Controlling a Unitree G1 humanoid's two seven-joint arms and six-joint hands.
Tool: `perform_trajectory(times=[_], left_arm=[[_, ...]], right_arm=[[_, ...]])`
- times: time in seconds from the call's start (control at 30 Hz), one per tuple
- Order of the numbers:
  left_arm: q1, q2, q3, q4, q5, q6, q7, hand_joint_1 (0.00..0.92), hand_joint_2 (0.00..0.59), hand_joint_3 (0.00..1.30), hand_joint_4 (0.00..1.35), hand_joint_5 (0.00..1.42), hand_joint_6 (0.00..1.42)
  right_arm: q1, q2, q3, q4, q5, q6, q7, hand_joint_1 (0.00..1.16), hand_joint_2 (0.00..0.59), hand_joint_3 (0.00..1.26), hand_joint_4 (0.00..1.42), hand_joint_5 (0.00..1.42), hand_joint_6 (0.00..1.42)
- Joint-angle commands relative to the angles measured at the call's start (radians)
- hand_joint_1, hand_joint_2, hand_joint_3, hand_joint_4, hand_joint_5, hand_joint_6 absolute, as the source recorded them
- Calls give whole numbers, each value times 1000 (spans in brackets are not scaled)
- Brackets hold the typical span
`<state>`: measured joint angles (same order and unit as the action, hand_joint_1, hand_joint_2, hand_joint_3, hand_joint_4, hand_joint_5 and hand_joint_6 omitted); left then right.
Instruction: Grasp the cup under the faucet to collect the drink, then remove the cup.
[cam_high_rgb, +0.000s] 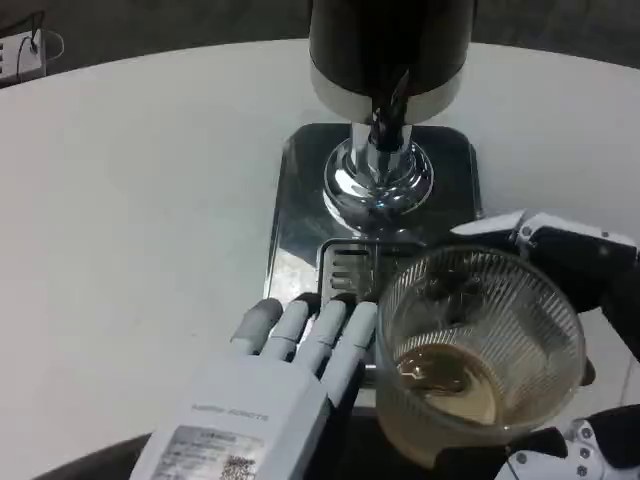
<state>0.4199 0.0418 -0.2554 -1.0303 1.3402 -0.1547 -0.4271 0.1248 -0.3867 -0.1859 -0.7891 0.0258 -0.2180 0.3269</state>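
A clear ribbed cup with a little amber drink at its bottom sits at the lower right, nearer to me than the faucet. My right hand wraps around the cup's right side, with fingers behind its rim and another part below it, so it holds the cup. My left hand lies at the lower middle with its fingers stretched out straight, just left of the cup, and holds nothing. Its fingertips are in the air, well above the drip grate.
The dispenser has a black body on a chrome foot, standing on a shiny metal tray. White tabletop spreads to the left and behind. A power strip lies at the far left corner.
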Motion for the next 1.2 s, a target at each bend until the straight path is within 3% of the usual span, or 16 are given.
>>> perform_trajectory(times=[0.03, 0.43, 1.2], left_arm=[[1, -19, -1, -8, 24, -8, -5, 0, 62, 0, 0, 0, 0], [14, -42, 13, 14, 27, -2, 51, 0, 62, 0, 0, 0, 0], [19, -60, 5, 39, 23, 0, 91, 0, 64, 0, 0, 0, 0]], right_arm=[[10, 5, 9, -13, -13, -42, -1, 1162, 116, 804, 983, 1217, 1424], [0, 5, 40, -4, -51, -29, -5, 1162, 117, 804, 983, 1218, 1424], [-4, 24, 46, -5, -71, -15, -11, 1162, 117, 809, 983, 1218, 1424]])
